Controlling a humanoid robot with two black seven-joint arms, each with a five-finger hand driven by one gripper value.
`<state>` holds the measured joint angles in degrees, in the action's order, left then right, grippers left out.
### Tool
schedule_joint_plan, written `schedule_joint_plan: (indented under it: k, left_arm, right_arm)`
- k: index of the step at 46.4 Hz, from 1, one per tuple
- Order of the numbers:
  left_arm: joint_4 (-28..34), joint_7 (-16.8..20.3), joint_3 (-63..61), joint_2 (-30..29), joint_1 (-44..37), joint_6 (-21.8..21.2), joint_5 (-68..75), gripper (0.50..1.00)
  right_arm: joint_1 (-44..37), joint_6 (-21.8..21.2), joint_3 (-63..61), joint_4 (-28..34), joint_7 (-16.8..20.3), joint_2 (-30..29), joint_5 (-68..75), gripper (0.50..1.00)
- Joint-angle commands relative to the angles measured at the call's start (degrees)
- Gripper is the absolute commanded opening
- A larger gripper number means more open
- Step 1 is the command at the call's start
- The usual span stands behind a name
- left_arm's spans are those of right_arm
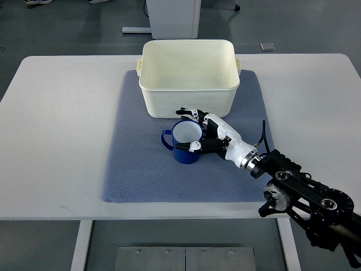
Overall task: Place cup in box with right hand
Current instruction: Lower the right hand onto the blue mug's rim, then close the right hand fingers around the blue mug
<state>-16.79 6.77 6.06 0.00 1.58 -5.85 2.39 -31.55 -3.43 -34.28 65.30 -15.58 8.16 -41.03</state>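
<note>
Top view: cup (pixel 185 142) sits upright on the mat (pixel 135 169), just in front of the box (pixel 189 76), handle pointing left, away from the hand. Right hand (pixel 204 129) is open round the cup's right side: thumb across the near rim, fingers (pixel 188 111) curling behind the far rim, close to the box wall.

Risks:
- Grip is still open, not a full wrap. The cup could slip or tilt on lift.
- Fingers are wedged between cup and box front, so they could catch the wall going up.
- The box is tall, so a low lift would clip the rim and shove the box back.

Pose: right arm enters bottom right, forearm angled up-left, wrist low over the mat. Left arm not visible.
</note>
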Motion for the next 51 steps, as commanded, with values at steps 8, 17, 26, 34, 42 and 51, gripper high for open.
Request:
schedule_joint_plan:
  k: [8,17,26,34,42,51]
  left_arm:
    - [0.0,0.0,0.0,0.0,0.0,0.0,0.0,1.0]
    - [0.0,0.0,0.0,0.0,0.0,0.0,0.1,1.0]
    - [0.0,0.0,-0.1,0.0,0.0,0.0,0.0,1.0]
    - [0.0,0.0,0.0,0.0,0.0,0.0,0.0,1.0]
    - [0.0,0.0,0.0,0.0,0.0,0.0,0.0,1.0]
    - [0.0,0.0,0.0,0.0,0.0,0.0,0.1,1.0]
  right_arm:
    - [0.0,0.0,0.1,-0.8,-0.2,-0.5,-0.3,0.987]
    - [0.0,0.9,0.1,-1.6,-0.5,-1.2,-0.5,0.987]
    - [0.0,1.2,0.2,-2.3,-0.8,-1.6,-0.5,0.987]
    - [0.0,1.2,0.9,-2.5,-1.3,-1.6,-0.5,0.987]
    - [0.0,1.2,2.1,-2.9,-2.2,-1.6,-0.4,0.987]
    - [0.0,1.3,2.9,-4.4,-3.1,-1.9,-0.4,0.987]
